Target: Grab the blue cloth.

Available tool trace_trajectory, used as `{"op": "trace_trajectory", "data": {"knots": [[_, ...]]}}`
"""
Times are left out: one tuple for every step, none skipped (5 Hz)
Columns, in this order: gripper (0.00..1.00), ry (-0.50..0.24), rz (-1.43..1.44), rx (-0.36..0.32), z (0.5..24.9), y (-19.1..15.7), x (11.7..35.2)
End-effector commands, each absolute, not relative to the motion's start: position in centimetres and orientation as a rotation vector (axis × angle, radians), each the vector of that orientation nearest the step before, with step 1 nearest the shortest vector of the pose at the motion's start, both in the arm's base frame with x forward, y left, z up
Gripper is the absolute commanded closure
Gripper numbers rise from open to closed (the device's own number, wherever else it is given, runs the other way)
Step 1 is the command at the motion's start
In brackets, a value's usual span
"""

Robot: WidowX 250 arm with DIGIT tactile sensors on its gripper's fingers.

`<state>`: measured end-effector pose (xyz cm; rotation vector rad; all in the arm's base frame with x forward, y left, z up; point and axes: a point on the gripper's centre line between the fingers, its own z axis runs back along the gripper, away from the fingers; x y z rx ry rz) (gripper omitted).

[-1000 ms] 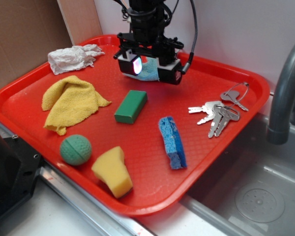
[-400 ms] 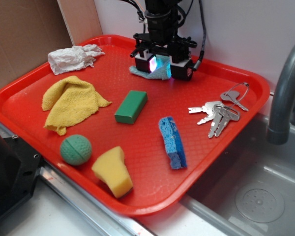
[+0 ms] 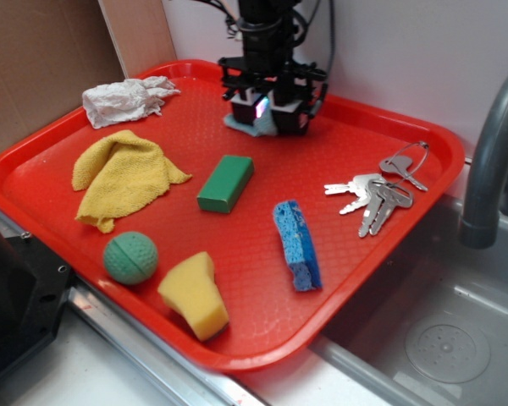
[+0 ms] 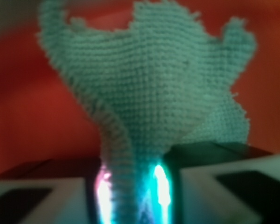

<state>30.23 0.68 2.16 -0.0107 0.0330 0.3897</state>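
The gripper (image 3: 267, 108) stood at the far side of the red tray (image 3: 423, 144), its jaws closed on a fold of the blue cloth (image 3: 252, 127), which lay bunched on the tray floor directly beneath it. In the wrist view the cloth (image 4: 154, 93) rose between the two fingers (image 4: 224, 186), pinched at its lower edge. Nearer the front lay a green block (image 3: 225, 183), a yellow cloth (image 3: 123, 176), a green ball (image 3: 130, 257), a yellow sponge (image 3: 194, 293), a blue sponge (image 3: 295, 244), keys (image 3: 377, 193) and, at the far left, a white rag (image 3: 125, 99).
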Motion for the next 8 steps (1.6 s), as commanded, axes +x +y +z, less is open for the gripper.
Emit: {"op": "trace_trajectory", "data": {"knots": [[1.0,-0.171,0.382,-0.089,8.5,0.7,22.7],[1.0,-0.258,0.317,-0.132,11.6,0.1,20.9],[1.0,-0.273,0.325,-0.149,13.5,0.2,21.1],[1.0,-0.269,0.363,-0.123,16.7,-0.7,23.2],[1.0,-0.215,0.374,-0.116,17.4,-1.1,25.5],[1.0,-0.179,0.378,-0.08,17.9,-1.8,26.9],[1.0,-0.167,0.374,-0.1,17.7,-1.7,26.7],[1.0,-0.181,0.381,-0.12,17.7,-1.1,25.5]]}}
